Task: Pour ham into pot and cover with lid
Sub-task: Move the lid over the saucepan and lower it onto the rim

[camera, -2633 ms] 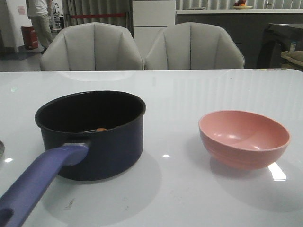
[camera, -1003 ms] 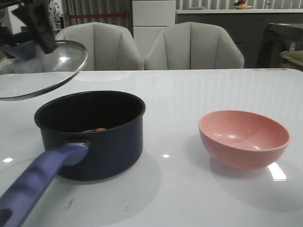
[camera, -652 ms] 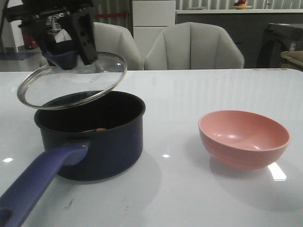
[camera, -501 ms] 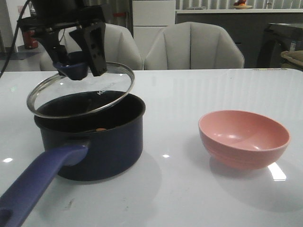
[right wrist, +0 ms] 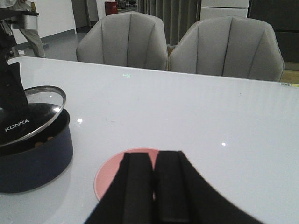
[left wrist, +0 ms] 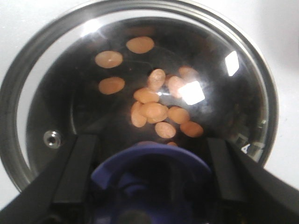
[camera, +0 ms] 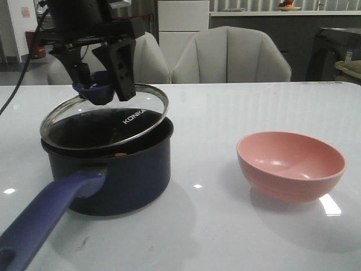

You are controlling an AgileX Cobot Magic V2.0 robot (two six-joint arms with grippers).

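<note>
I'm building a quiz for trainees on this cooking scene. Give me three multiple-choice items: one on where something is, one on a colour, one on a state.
1. Where are the ham slices?
A. In the pot
B. In the bowl
C. On the table

2. What colour is the bowl?
A. Green
B. Pink
C. White

3. How does the lid sit?
A. Flat on the table
B. Leaning against the bowl
C. Tilted over the pot, held by its knob

Answers:
1 A: the left wrist view shows them through the glass, on the pot's dark bottom.
2 B: the front view shows it pink and empty.
3 C: the left gripper clamps the knob, with the far rim raised.
</note>
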